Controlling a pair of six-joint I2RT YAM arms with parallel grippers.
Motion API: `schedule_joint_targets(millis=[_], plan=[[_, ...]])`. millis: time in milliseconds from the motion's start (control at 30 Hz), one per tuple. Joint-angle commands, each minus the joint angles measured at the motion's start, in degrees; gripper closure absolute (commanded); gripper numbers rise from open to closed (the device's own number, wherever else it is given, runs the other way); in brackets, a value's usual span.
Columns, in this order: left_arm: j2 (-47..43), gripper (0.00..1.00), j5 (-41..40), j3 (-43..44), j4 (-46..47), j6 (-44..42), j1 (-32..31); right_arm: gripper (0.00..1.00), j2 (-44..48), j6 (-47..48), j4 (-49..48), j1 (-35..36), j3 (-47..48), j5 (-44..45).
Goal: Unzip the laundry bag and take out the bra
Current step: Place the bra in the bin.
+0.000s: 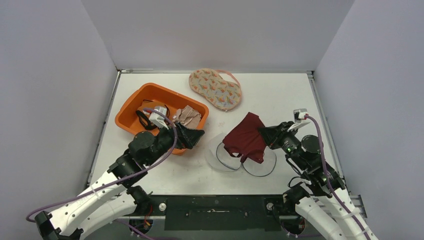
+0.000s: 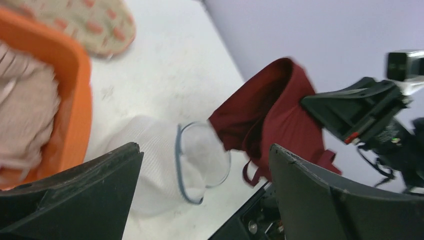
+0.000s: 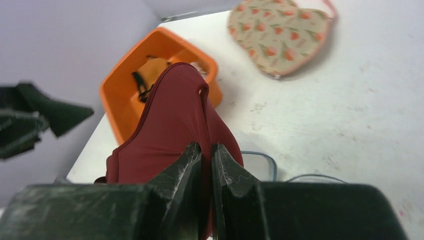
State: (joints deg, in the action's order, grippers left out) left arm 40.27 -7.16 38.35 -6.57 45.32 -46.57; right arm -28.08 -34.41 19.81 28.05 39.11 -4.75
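The dark red bra [image 1: 246, 137] is lifted above the white mesh laundry bag [image 1: 226, 159], which lies flat and open on the table with its blue-grey rim showing. My right gripper [image 1: 261, 132] is shut on the bra's right edge; in the right wrist view its jaws [image 3: 206, 148] pinch the red fabric [image 3: 170, 115]. My left gripper [image 1: 198, 136] hovers just left of the bag, by the basket's corner. In the left wrist view it [image 2: 204, 150] is wide open with nothing in it, the bag [image 2: 155, 165] below and the bra [image 2: 280, 120] beyond.
An orange basket [image 1: 125, 111] holding clothes stands at the left, close behind the left gripper. A floral patterned pouch [image 1: 216, 88] lies at the back middle. Grey walls close in the table on three sides.
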Motion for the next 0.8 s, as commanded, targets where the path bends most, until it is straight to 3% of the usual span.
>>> schedule_joint_targets(millis=[0,167,267,767], plan=[[-1.22,0.04,11.94,4.24,17.27,-13.5,1.03,0.95,-0.03,10.06,-11.51,-0.23,1.14,-20.67],[5.96,0.04,40.05,17.1,12.82,-21.92,1.39,0.95,-1.49,14.47,-12.95,-0.26,3.1,-33.89],[10.42,0.04,48.52,22.64,9.56,-23.1,1.3,0.95,-2.0,16.61,-12.7,-0.28,4.47,-36.99],[20.71,0.04,53.02,24.31,9.93,-22.82,1.22,0.95,-4.95,13.12,-22.94,-0.17,4.16,-46.84]])
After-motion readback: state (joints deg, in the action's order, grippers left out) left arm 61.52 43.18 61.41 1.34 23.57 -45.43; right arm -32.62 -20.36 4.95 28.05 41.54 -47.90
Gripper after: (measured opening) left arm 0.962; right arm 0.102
